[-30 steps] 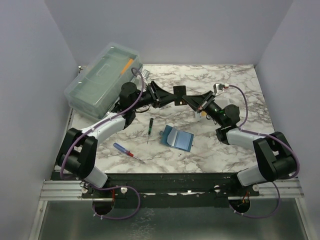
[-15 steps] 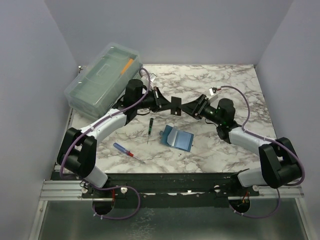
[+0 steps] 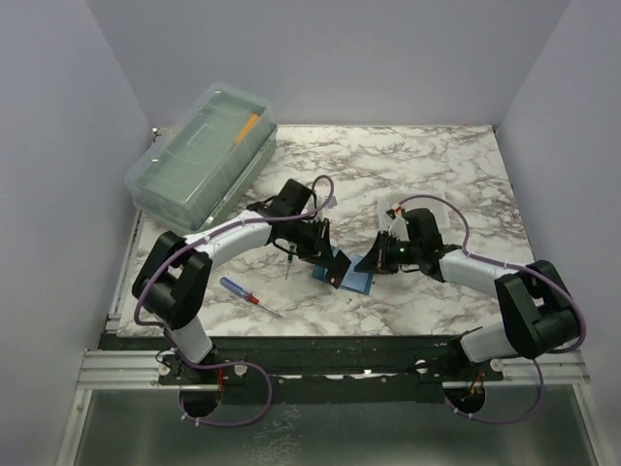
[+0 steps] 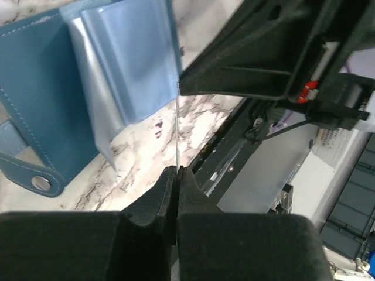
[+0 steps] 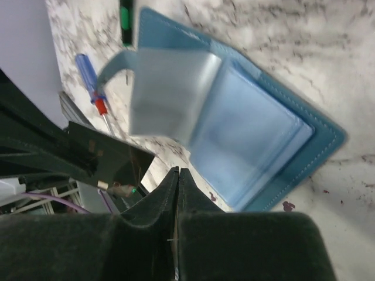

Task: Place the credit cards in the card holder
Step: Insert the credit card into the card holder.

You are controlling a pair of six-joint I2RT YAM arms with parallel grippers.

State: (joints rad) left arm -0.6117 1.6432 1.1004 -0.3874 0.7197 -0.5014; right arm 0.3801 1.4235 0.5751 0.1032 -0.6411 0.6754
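A white bench with grey marble veining (image 3: 437, 165) is filling the middle of the enclosure, lying under soft, even light. Plain pale lavender walls (image 3: 320, 58) are closing it in at the back and on both sides. A ribbed silver aluminium rail (image 3: 116, 367) is running along the near edge, and a dull grey metal sheet (image 3: 320, 437) is stretching below it.

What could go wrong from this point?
The left gripper and right gripper seem to pinch one credit card by its edges; uneven motion could bend or drop it. The card holder lies loose with its clear flap curled up, so the card may snag or shove it.
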